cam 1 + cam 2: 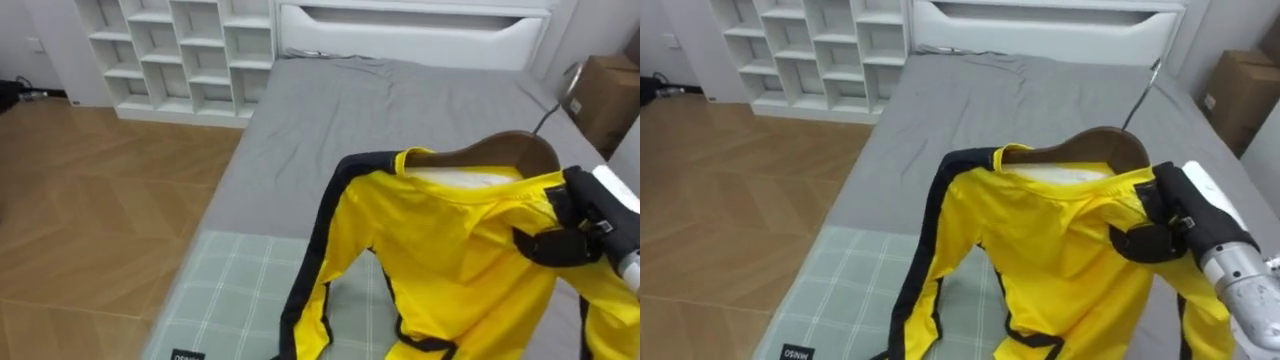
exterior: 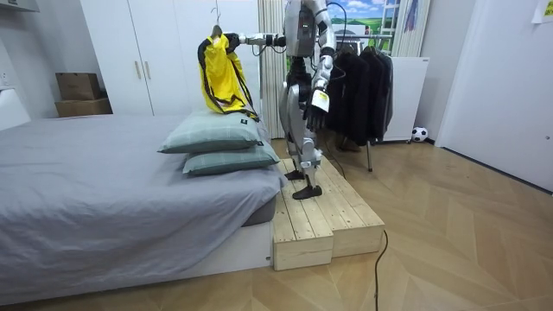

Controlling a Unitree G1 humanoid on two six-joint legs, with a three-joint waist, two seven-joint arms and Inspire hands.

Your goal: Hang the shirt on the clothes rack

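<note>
Yellow jacket [image 1: 440, 250] sits on a wooden hanger [image 1: 510, 148], held up over the grey bed [image 1: 330, 110] and checked pillow [image 1: 230, 290]. I see my right hand [image 1: 575, 225] curled round its shoulder, probably gripping the hanger's end through the cloth. Left hand [image 2: 318, 102] hangs by the hip.

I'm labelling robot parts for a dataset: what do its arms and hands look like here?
The right hand, seen against the yellow garment, is black and blocky; its forearm is a smooth silver-grey cylinder. In the room view both arms look silver-grey, with a pale patch at the left hand.
</note>
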